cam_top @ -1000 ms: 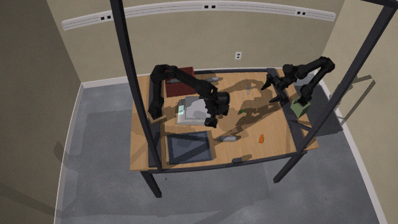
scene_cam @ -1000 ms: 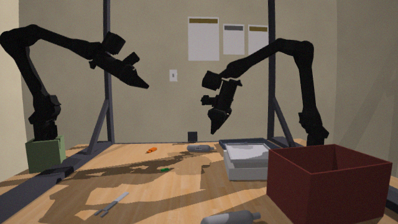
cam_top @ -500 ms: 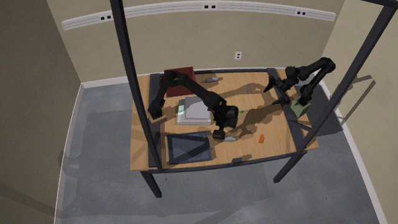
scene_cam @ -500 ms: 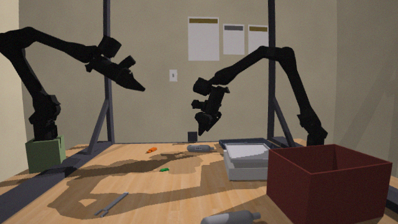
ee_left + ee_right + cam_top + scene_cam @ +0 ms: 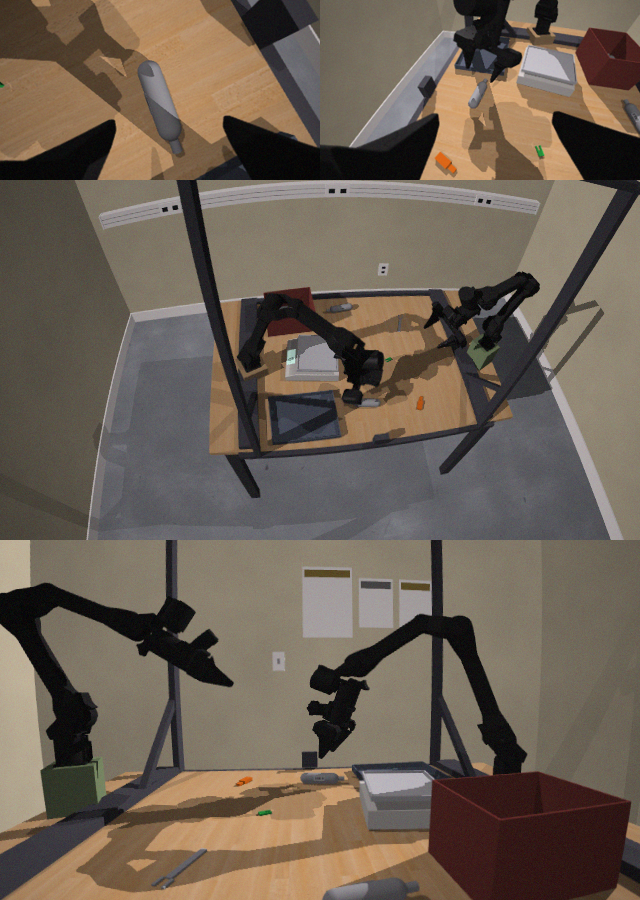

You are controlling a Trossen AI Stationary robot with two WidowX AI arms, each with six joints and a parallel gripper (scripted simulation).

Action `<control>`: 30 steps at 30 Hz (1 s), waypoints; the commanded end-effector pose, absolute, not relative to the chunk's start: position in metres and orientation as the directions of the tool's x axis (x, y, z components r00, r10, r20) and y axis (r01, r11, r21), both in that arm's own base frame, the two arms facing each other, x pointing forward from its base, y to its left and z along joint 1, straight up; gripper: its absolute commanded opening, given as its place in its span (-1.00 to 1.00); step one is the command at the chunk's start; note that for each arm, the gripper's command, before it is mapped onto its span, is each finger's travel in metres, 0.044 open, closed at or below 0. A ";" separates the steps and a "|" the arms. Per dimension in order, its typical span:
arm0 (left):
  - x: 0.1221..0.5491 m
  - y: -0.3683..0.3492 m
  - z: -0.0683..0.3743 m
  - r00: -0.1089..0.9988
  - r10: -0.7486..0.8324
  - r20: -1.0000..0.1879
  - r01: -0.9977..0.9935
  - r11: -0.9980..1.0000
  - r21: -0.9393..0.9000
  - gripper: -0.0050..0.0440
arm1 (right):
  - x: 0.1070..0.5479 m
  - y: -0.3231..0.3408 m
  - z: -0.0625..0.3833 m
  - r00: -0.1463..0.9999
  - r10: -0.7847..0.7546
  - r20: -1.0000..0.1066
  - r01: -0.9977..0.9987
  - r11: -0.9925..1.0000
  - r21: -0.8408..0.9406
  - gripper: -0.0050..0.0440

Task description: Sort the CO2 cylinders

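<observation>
Hovering over the near CO2 cylinder point(image 5: 370, 403) point(image 5: 320, 778) point(image 5: 161, 104) point(image 5: 477, 94), the left gripper point(image 5: 352, 396) point(image 5: 327, 752) point(image 5: 169, 122) point(image 5: 478, 75) has its fingers spread and holds nothing. That cylinder lies on the table below it, beside the tray point(image 5: 270, 420) point(image 5: 390, 766) point(image 5: 221, 168) point(image 5: 461, 69). Another cylinder point(image 5: 341, 308) point(image 5: 372, 891) point(image 5: 633, 114) lies well apart from the tool, beside the scrap bin point(image 5: 287, 326) point(image 5: 560, 850) point(image 5: 605, 72). The right gripper point(image 5: 433, 336) point(image 5: 231, 684) point(image 5: 496, 118) hangs off to one side, also spread and holding nothing. I'd judge the job part done: something grey shows inside the bin, perhaps a cylinder, though the view is poor. No cylinder shows in the tray or on the scale point(image 5: 317, 360) point(image 5: 397, 815) point(image 5: 547, 82), so these two apparently still need weighing, sorting and placing.
</observation>
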State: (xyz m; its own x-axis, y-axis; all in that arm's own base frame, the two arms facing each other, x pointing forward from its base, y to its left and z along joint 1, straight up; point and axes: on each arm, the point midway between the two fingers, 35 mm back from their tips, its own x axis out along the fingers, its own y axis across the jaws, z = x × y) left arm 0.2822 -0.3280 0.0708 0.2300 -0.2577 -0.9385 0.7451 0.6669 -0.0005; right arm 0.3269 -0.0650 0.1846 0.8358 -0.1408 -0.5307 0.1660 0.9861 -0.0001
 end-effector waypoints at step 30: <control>0.289 -0.334 0.064 0.149 -0.161 -0.976 0.856 -0.473 0.209 0.24 | 0.328 -0.065 0.193 0.847 -0.145 -0.511 0.168 0.986 -0.001 1.00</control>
State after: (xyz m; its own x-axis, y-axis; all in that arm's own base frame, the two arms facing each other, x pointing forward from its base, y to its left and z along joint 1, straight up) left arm 0.2853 -0.3311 0.0600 0.1564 -0.1714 -0.9727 0.9279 -0.3120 0.2041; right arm 0.3269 -0.0650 0.1846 0.8357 -0.1408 -0.5308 0.1660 0.9861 -0.0001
